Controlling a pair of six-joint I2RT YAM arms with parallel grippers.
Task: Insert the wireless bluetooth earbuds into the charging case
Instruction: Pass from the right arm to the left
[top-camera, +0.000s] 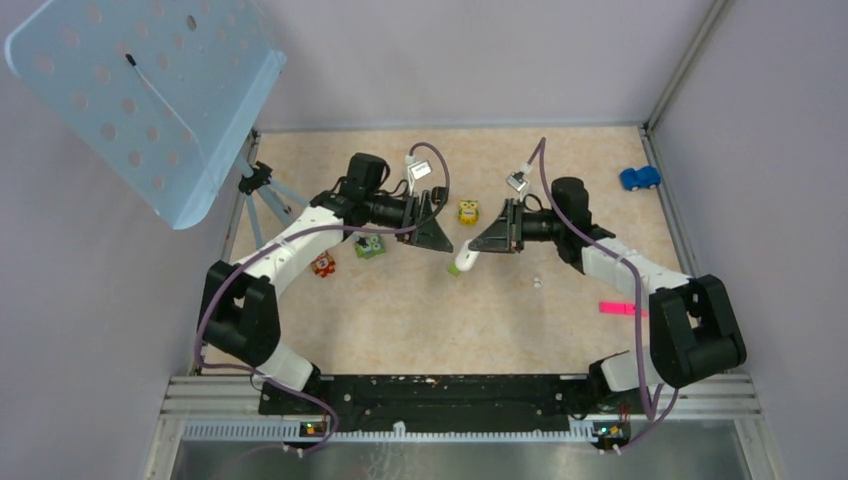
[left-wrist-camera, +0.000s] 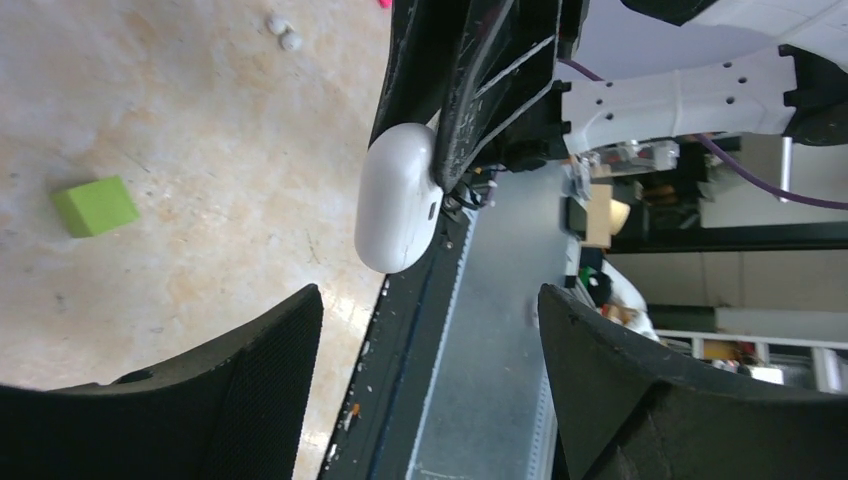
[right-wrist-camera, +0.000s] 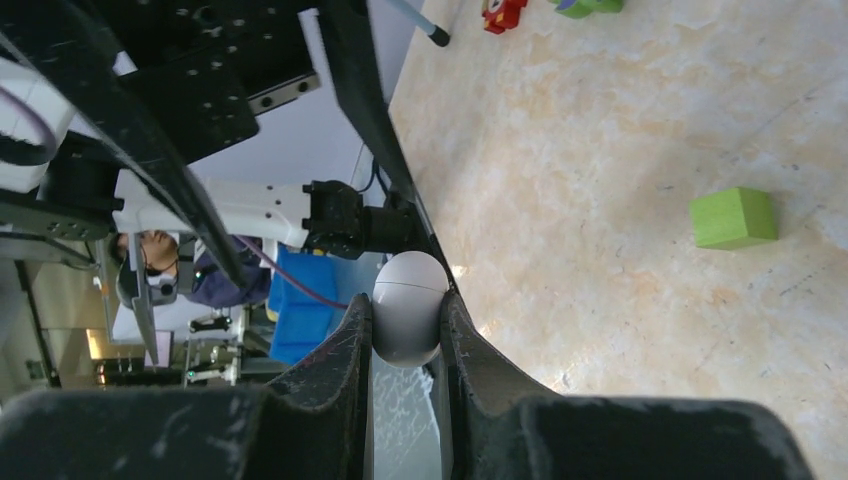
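White charging case (right-wrist-camera: 408, 305) in the right jaws, left jaws wide apart

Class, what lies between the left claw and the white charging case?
Nothing; the left wrist view shows a bare gap from left claw to rounded white plastic charging case.

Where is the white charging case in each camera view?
Top external: the charging case sits mid-picture, next to the green cube.
Left wrist: upper middle; cube far left.
Right wrist: lower middle, in the right pincer; cube at right.
Shared landmark: the green cube.
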